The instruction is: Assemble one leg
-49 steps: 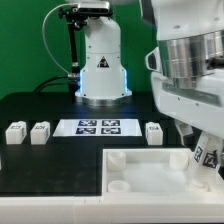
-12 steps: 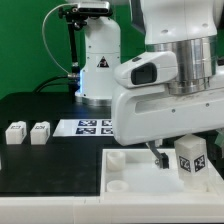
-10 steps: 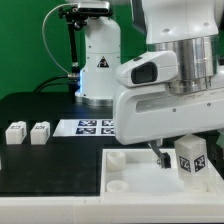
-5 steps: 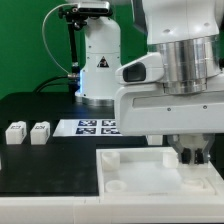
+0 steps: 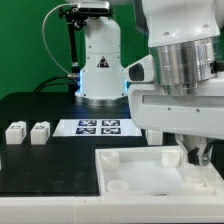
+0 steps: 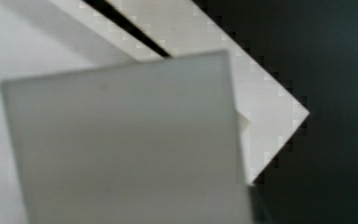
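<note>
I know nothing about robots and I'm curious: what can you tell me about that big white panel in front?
The white panel, seemingly matte plastic, lies flat on the black table, nearest the camera. It has a raised far edge and a round socket near its corner on the exterior view's left. The gripper hangs above its far part on that view's right; contact is hidden.

A blurred grey block (image 6: 123,140) fills most of my wrist feed, too close to identify. Behind it, a white panel (image 6: 275,108) shows one corner against the black table (image 6: 318,40).
</note>
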Available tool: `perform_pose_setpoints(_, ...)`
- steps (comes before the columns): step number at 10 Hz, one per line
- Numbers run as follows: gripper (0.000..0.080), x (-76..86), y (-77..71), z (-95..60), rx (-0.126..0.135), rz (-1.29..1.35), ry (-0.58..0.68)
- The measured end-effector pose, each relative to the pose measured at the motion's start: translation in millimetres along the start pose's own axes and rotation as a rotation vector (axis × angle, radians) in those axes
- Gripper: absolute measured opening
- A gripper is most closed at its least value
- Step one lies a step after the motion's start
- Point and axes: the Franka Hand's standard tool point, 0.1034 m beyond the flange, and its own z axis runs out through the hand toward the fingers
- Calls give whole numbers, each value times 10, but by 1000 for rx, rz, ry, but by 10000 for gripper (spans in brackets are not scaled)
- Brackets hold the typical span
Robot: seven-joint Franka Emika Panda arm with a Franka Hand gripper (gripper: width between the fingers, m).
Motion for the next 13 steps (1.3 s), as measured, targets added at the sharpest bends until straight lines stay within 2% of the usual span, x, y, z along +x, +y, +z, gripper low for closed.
perform_pose_setpoints(2, 10, -2, 1, -3, -3, -55, -3)
perform_pose_setpoints(3, 10, -19, -32, -51, -23, -111, -28)
perform_pose_setpoints(5, 356, -54, -122, -123, -72, -463, -15)
perform_pose_setpoints(6, 492, -154, -164, -118, -95, -635, -7)
perform_pose_setpoints(7, 492, -150, -161, -136, -51, -656, 31)
perform_pose_setpoints(8, 614, -136, -95, -130, -70, -807, 21)
perform_pose_setpoints(10, 639, -115, -89, -128, -81, -1014, 20)
perform_pose_setpoints(11, 648, -111, -39, -155, -100, -1210, 28)
perform_pose_setpoints(13, 649, -169, 107, -157, -114, -1416, 7)
